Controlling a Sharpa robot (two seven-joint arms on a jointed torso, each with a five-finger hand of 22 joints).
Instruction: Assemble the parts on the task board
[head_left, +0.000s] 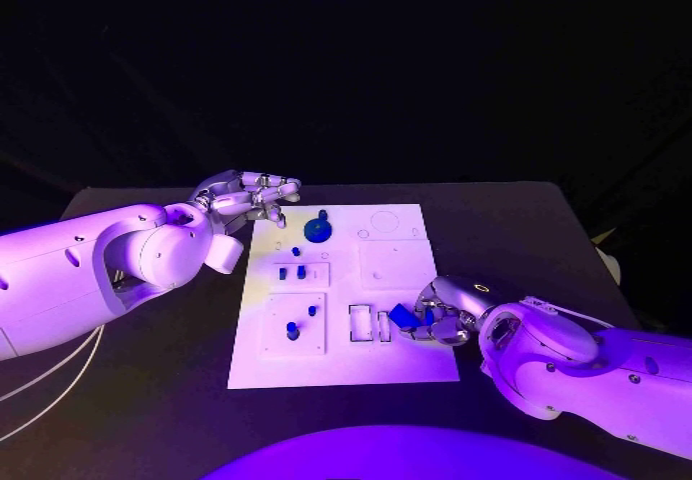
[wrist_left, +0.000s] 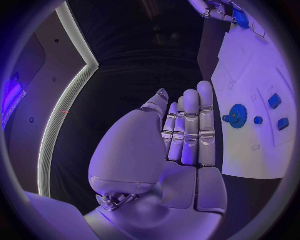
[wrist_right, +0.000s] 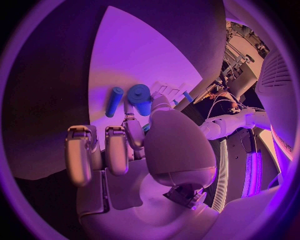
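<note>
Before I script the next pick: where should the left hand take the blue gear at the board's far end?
Probably by the rim of the blue gear, from above. It lies flat on the task board, so only its toothed edge and small hub offer purchase. The left hand hovers open just beside it.

blue part (head_left: 402, 317) half hidden by right hand (head_left: 444, 310) fingers

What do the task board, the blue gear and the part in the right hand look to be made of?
Task board: likely rigid plastic, matte white, with crisp recessed pockets.
Blue gear: probably moulded or printed plastic, uniform blue, dull toothed rim.
Blue part held by the right hand: seemingly the same matte blue plastic; no metallic shine.
</note>
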